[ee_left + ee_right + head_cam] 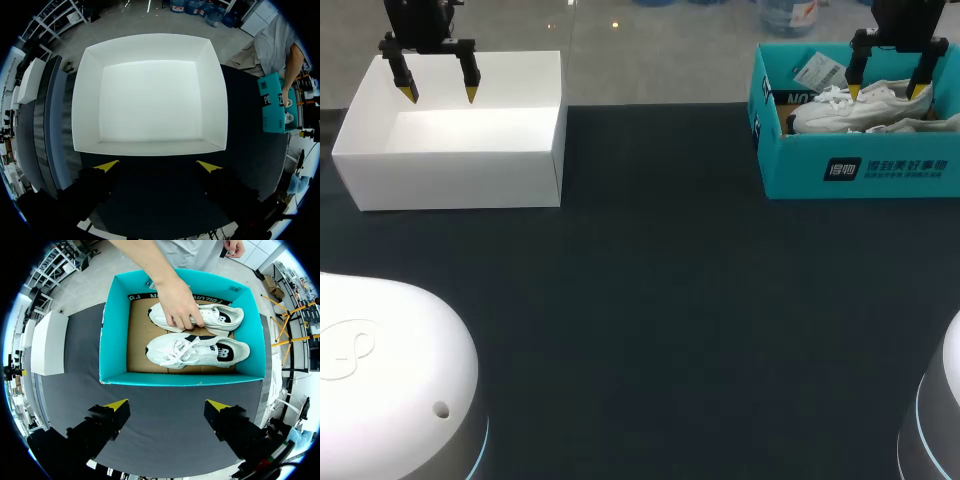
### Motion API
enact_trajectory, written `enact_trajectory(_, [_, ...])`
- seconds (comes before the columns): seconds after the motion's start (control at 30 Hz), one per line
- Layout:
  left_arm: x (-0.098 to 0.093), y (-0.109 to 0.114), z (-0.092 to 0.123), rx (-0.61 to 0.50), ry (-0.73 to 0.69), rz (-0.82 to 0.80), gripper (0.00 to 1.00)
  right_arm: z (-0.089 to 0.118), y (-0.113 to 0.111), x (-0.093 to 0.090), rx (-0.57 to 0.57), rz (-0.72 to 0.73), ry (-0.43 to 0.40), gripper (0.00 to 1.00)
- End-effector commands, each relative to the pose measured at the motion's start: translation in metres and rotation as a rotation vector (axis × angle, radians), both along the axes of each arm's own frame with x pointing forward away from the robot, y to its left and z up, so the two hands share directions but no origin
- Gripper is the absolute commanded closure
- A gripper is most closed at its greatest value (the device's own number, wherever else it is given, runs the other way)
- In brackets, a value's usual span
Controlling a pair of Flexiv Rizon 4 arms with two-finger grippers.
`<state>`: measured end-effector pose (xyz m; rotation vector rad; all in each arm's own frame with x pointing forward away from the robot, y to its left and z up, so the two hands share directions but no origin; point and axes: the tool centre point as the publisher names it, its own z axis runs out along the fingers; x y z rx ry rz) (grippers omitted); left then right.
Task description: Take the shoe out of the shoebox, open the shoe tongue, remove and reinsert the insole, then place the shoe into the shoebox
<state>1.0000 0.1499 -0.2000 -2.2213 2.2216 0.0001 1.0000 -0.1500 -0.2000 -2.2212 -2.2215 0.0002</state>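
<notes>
**A:** What does the head view tell you?

**B:** Your right jaws hang spread over the shoebox, at the far right of the table. Their tips are above the white shoes inside. Your left jaws are spread too, by the near wall of the white box, well apart from the work. I think you can leave that arm where it is.

**A:** Does the left wrist view add something?

**B:** Only a little. The white box lies ahead of the left jaws, and they hold nothing. The shoebox is far off to the side, with a person's hand at it.

**A:** And the right wrist view?

**B:** This one matters most. Two shoes lie side by side in the shoebox, and the hand rests on the far shoe. The right jaws are spread and hold nothing, with the shoebox ahead of them. You should wait until that hand is out. Then go for the near shoe. Come down straight and take it across its narrow middle, not by the laces, which would probably slip. Lift straight up until the sole is above the wall, and only then carry it over the table.
</notes>
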Motion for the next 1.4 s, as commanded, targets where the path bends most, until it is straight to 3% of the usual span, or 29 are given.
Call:
enact_trajectory(0.03, [0.0,0.0,0.0,0.0,0.0,0.0,0.0,0.0,0.0,0.0,0.0,0.0,0.0,0.0])
enact_trajectory(0.87, [0.0,0.0,0.0,0.0,0.0,0.0,0.0,0.0,0.0,0.0,0.0,0.0,0.0,0.0])
enact_trajectory(1.1, [0.0,0.0,0.0,0.0,0.0,0.0,0.0,0.003,-0.029,0.016,-0.024,-0.03,-0.012,0.0])
enact_trajectory(1.4, [0.0,0.0,0.0,0.0,0.0,0.0,0.0,-0.01,-0.062,0.023,-0.061,-0.089,0.02,0.0])
